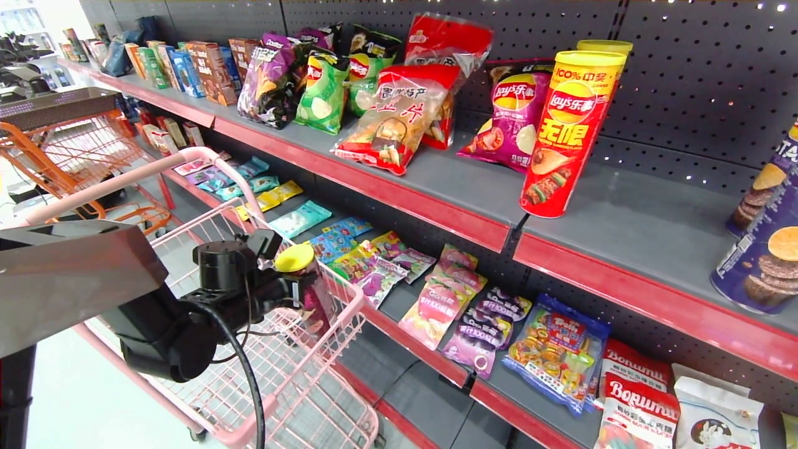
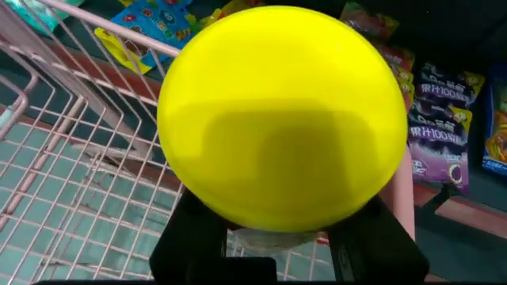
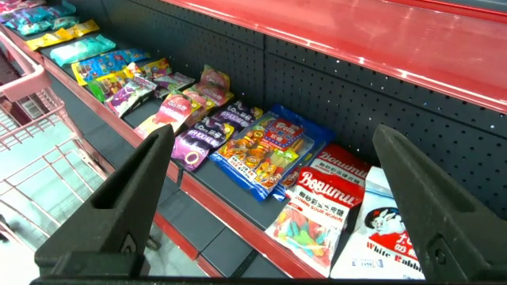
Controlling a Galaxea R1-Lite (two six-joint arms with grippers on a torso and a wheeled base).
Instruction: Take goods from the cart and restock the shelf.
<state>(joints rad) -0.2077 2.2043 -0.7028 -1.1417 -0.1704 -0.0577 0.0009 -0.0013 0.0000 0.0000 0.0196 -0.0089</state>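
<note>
My left gripper (image 1: 298, 288) hangs over the pink cart (image 1: 187, 158), shut on an upright chip can with a yellow lid (image 1: 295, 257). The can's red body sits just inside the cart's corner nearest the shelf. In the left wrist view the yellow lid (image 2: 281, 119) covers about a third of the frame, and the dark fingers (image 2: 198, 245) clamp the can below it. My right gripper (image 3: 273, 134) is open and holds nothing, in front of the lower shelf's snack bags (image 3: 269, 150). A matching red and yellow can (image 1: 570, 134) stands on the grey upper shelf (image 1: 623, 212).
Chip bags (image 1: 393, 118) and boxes (image 1: 206, 72) line the upper shelf to the left, and blue cans (image 1: 764, 249) stand at its right end. Candy bags (image 1: 436, 305) fill the lower shelf. An orange cart (image 1: 75, 149) stands behind the pink one.
</note>
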